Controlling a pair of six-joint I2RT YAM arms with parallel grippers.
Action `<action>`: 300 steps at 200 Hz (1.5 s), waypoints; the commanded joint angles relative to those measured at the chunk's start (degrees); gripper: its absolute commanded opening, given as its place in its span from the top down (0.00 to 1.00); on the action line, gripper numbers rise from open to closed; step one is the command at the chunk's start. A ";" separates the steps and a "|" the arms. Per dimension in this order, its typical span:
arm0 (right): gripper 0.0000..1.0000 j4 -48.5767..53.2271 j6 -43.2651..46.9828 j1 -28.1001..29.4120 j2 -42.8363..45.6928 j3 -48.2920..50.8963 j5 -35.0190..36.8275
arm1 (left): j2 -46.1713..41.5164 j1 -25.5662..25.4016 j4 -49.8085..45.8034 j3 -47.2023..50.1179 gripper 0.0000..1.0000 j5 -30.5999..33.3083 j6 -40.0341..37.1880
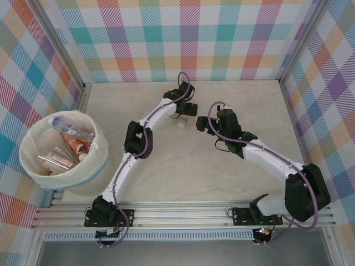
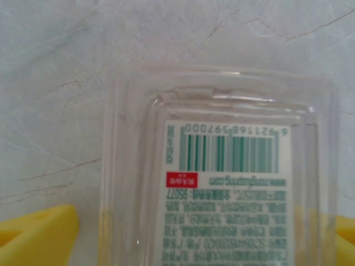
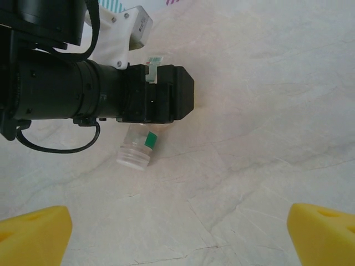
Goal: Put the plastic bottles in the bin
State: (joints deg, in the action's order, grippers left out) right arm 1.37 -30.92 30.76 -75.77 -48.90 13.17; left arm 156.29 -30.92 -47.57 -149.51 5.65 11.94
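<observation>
A small clear plastic bottle with a white label and green barcode [image 2: 222, 166] lay on its side on the pale marble-patterned worktop [image 1: 166, 183], towards the far middle and well apart from the large round bin lined with a translucent white bag [image 1: 83, 178] at the left edge. Several clear drink bottles with orange and white labels [image 1: 66, 147] already sat in that bin, so this appeared to be one of the last to collect. The left pincer [image 2: 188, 235] hung directly over the bottle with its yellow fingers [image 2: 33, 235] spread wide, one on each side and a strip of bare worktop showing beside the left one, evidently lined up to close across the body. The right pincer [image 3: 177, 233] was also spread wide and held nothing, hovering just beside the bottle, probably to leave the left arm room.
</observation>
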 commanded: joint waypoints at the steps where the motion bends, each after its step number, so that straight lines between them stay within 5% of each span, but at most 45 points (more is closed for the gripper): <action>1: 0.00 0.23 -0.63 -0.05 2.64 1.79 1.48 | 1.50 -0.35 -7.79 -5.98 0.19 0.97 0.34; 68: 0.00 0.11 -0.72 0.00 3.78 3.20 2.83 | -2.82 -1.63 -12.02 -8.52 0.51 -3.20 -2.51; 180: 0.00 -0.96 0.02 0.00 1.64 3.07 3.35 | -17.98 -6.78 -14.10 -8.15 0.56 -5.62 -9.39; 236: 0.00 -3.98 -0.37 -0.01 -4.11 0.64 1.33 | -49.32 -6.87 13.85 35.92 0.50 -3.51 -11.05; 300: 0.00 -10.06 -2.02 0.00 -12.30 -5.24 -3.54 | -67.13 -6.96 13.07 41.97 0.51 17.86 -13.66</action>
State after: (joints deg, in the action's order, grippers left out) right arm -3.18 -31.22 30.76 -86.32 -51.51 12.49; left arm 96.38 -37.76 -36.38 -109.23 11.09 0.27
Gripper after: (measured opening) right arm 0.997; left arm 0.515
